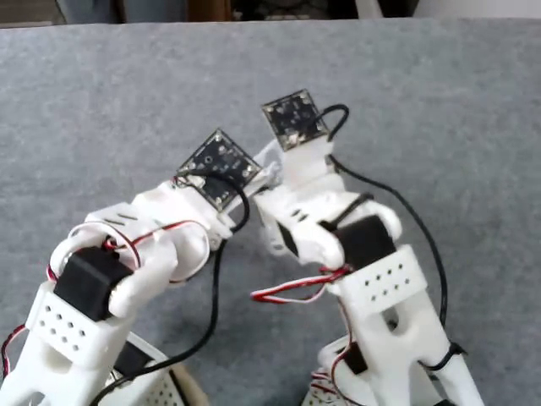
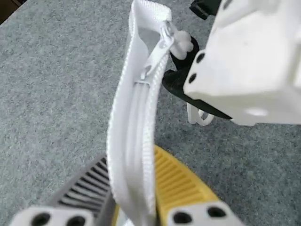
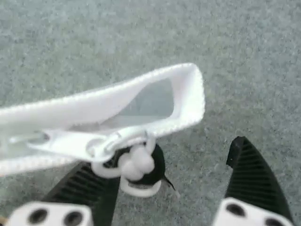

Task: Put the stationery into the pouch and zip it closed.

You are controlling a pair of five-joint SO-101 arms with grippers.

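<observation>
The white pouch (image 2: 134,141) hangs above the grey table, and my left gripper (image 2: 136,207) is shut on its edge between a grey finger (image 2: 84,188) and a yellow one (image 2: 181,181). The zipper slider (image 2: 149,70) sits near the pouch's far end, with its pull and white bead (image 2: 182,42) hanging off to one side. My right gripper (image 3: 197,155) is open right at that end of the pouch (image 3: 117,106). The bead (image 3: 136,165) rests against one black finger (image 3: 89,188); the other finger (image 3: 251,169) stands apart. In the high view both arms meet mid-table.
Grey felt (image 1: 439,101) covers the whole table, whose far edge (image 1: 270,20) runs along the back. The left arm (image 1: 144,237) and right arm (image 1: 355,245) stand close together, with black cables (image 1: 423,237) and red wires (image 1: 292,292) looping off them.
</observation>
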